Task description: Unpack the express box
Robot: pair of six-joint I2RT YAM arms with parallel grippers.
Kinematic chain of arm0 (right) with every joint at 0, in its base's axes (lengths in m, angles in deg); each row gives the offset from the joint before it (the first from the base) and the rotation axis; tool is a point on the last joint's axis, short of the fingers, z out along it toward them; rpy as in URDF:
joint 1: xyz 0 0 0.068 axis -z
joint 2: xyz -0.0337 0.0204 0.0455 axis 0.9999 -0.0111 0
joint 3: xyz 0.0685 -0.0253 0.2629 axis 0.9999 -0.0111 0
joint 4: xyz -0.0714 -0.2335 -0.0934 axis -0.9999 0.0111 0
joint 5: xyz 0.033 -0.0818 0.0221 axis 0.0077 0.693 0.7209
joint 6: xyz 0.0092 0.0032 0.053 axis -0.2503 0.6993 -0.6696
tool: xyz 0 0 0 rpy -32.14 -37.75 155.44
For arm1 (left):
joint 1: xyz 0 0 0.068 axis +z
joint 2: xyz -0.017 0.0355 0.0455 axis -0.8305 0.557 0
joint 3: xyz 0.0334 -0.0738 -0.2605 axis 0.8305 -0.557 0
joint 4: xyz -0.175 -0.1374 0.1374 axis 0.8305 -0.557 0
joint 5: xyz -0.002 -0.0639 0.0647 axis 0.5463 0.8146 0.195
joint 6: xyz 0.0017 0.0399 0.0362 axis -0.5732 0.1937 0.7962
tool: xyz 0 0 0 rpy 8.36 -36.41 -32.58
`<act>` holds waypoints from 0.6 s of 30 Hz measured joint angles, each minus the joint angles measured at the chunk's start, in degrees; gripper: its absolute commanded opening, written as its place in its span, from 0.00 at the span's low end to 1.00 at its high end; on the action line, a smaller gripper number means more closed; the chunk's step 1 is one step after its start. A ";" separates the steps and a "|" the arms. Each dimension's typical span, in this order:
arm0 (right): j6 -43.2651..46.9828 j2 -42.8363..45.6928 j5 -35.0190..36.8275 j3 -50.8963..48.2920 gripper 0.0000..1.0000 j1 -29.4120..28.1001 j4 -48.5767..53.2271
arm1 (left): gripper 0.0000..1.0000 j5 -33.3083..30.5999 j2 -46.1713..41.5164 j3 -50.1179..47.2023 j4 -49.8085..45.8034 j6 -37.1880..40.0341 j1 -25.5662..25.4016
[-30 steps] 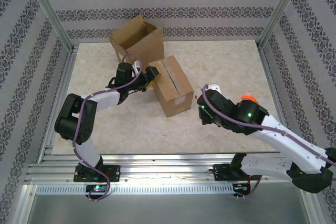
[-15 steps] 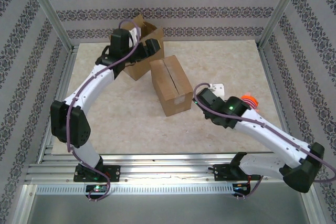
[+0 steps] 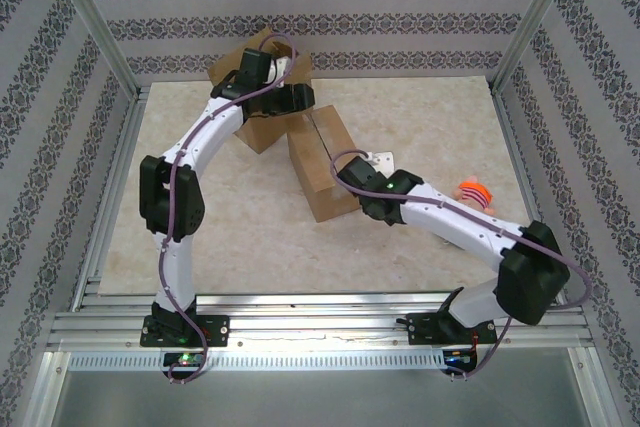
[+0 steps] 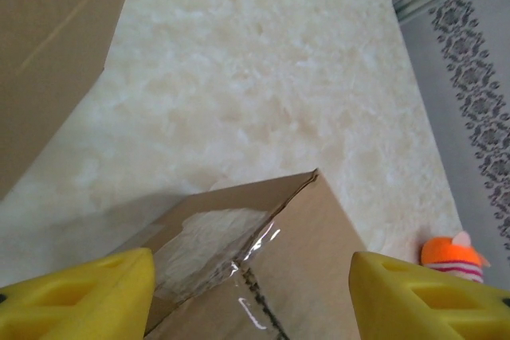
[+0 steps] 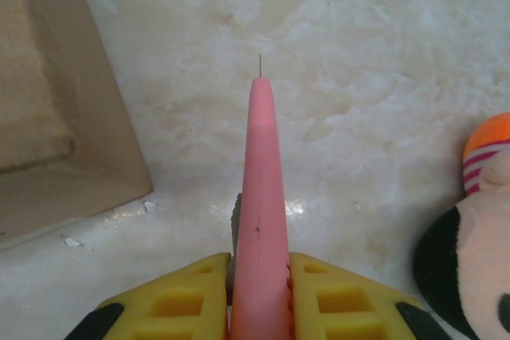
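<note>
The express box (image 3: 325, 162) is a brown carton sealed with clear tape and lies in the middle of the table. In the left wrist view its taped far end (image 4: 271, 260) sits under and between my yellow fingers (image 4: 80, 292), which stand apart on either side. My left gripper (image 3: 295, 102) hovers open over that far end. My right gripper (image 5: 260, 292) is shut on a pink pointed cutter (image 5: 261, 189), whose thin tip points at the table just right of the box's near corner (image 5: 56, 117). In the top view the right gripper (image 3: 352, 175) is against the box's right side.
An open empty carton (image 3: 262, 82) stands at the back left, close behind the left gripper. A plush toy with an orange cap (image 3: 474, 194) lies behind the right forearm, and shows in the right wrist view (image 5: 478, 228). The small white piece by the box is part of the right gripper.
The left arm swung from the box's left side up to its far end, and its jaws narrowed somewhat. The right arm moved left, up to the box's right side, still holding the cutter.
</note>
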 measured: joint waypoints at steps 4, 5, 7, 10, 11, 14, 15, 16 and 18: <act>0.44 -2.73 -0.90 2.27 0.00 0.00 -1.64 | 0.67 -0.07 0.04 0.00 -0.81 2.12 -0.15; 0.57 -3.21 -1.11 2.75 0.00 0.00 -1.99 | 0.68 -0.20 0.04 0.00 -0.94 2.62 -0.26; 0.79 -4.09 -1.73 3.41 0.00 0.31 -2.75 | 0.68 -0.74 0.04 -0.02 -1.14 3.85 -0.46; 1.33 -5.09 -2.40 4.02 0.00 0.76 -3.43 | 0.68 -1.88 0.04 -0.28 -1.42 5.49 -0.92; 1.51 -5.40 -2.60 4.24 0.00 1.11 -3.52 | 0.68 -2.08 0.04 -0.52 -1.51 5.86 -1.03; 2.25 -6.67 -3.37 5.22 0.00 2.25 -4.13 | 0.68 -2.60 0.00 -2.12 -1.49 7.13 -1.33; 2.69 -7.04 -3.58 5.64 0.00 2.69 -4.11 | 0.68 -2.84 -0.37 -2.97 -0.61 7.39 -1.33; 3.19 -7.30 -3.85 6.03 0.00 3.21 -4.11 | 0.68 -3.17 -1.14 -4.33 0.35 7.65 -1.33; 4.04 -7.82 -4.39 6.78 0.00 4.35 -4.07 | 0.68 -4.00 -3.02 -7.26 1.70 7.93 -1.27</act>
